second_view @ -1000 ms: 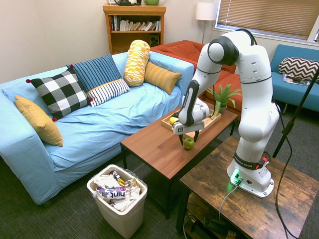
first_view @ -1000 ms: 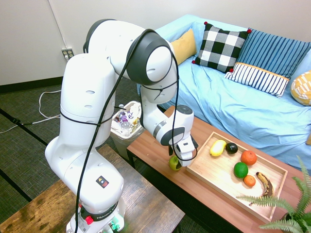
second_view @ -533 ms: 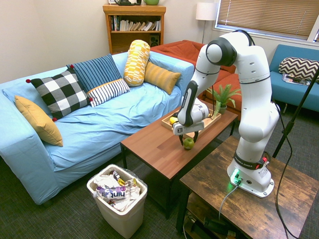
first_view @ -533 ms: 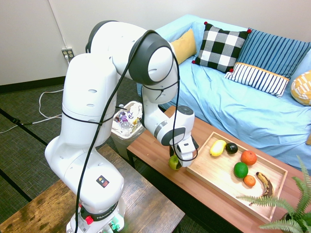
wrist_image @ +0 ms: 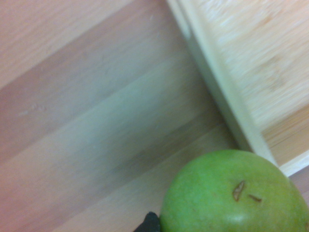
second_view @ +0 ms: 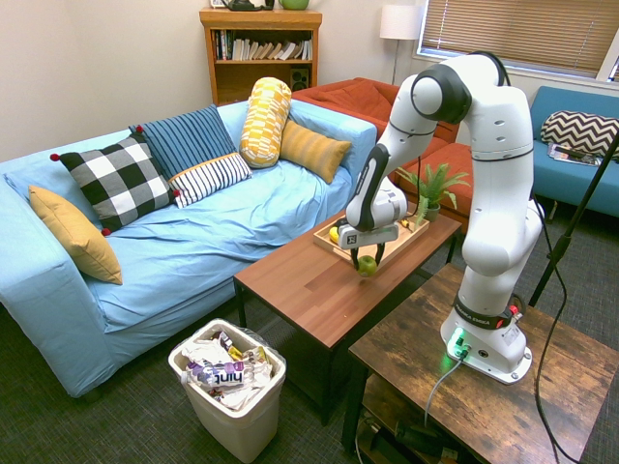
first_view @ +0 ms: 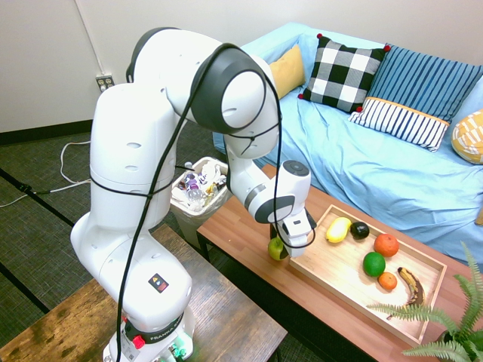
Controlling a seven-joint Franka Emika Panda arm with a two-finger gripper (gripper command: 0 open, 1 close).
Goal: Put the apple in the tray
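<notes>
The word "FRANKA" stands on the arm's base (first_view: pixel 155 329) at the lower left of the first exterior view, and "hint" on a wrapper (second_view: pixel 228 372) in the waste bin (second_view: pixel 230 425).

Wrist view: apple (wrist_image: pixel 234 193) cut off by the lower edge; tray (wrist_image: pixel 251 72) corner blurred, its far side out of frame. First exterior view: gripper (first_view: pixel 285 251) fingers largely masked by the wrist housing, seemingly closed around the apple (first_view: pixel 276 248); potted fern (first_view: pixel 445 320) overlaps the tray (first_view: pixel 332 268) rim
</notes>
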